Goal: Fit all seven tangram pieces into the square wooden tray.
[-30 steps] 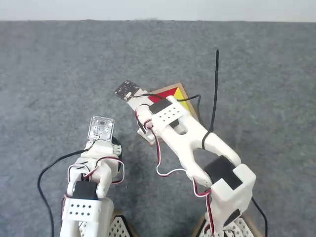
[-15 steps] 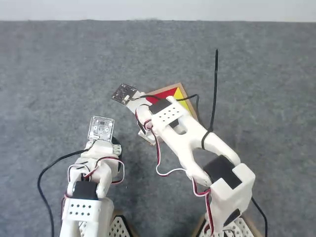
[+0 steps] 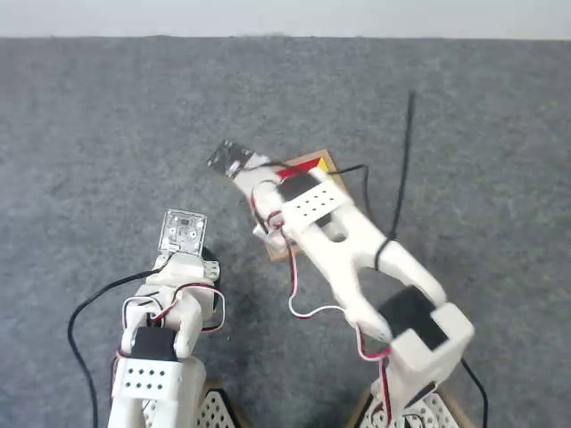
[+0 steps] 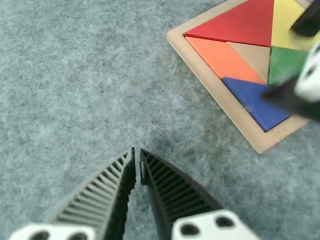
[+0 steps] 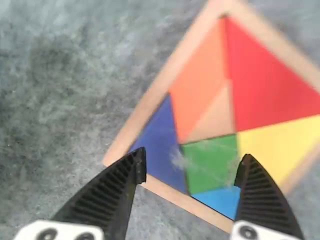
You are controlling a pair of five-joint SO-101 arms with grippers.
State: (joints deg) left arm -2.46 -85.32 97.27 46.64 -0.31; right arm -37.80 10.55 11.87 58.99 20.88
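Observation:
The square wooden tray point(image 5: 162, 85) lies on grey carpet with its pieces flat inside: red point(image 5: 270, 80), orange point(image 5: 200, 85), tan point(image 5: 215, 122), green point(image 5: 210, 162), yellow point(image 5: 270, 145), dark blue point(image 5: 160, 145) and light blue point(image 5: 220, 197). My right gripper point(image 5: 194, 160) hovers open just above the tray's green and blue corner, holding nothing. In the high view the right arm point(image 3: 312, 214) covers most of the tray point(image 3: 323, 157). My left gripper point(image 4: 136, 152) is shut and empty over bare carpet, a short way from the tray point(image 4: 215, 85).
Grey carpet surrounds the tray on all sides. The left arm point(image 3: 169, 312) sits folded near the front left. A black cable point(image 3: 403, 169) rises beside the right arm. A pale strip runs along the far edge of the carpet.
The right arm has shifted a little to the right and its wrist has swung slightly over the tray. The left arm has kept still.

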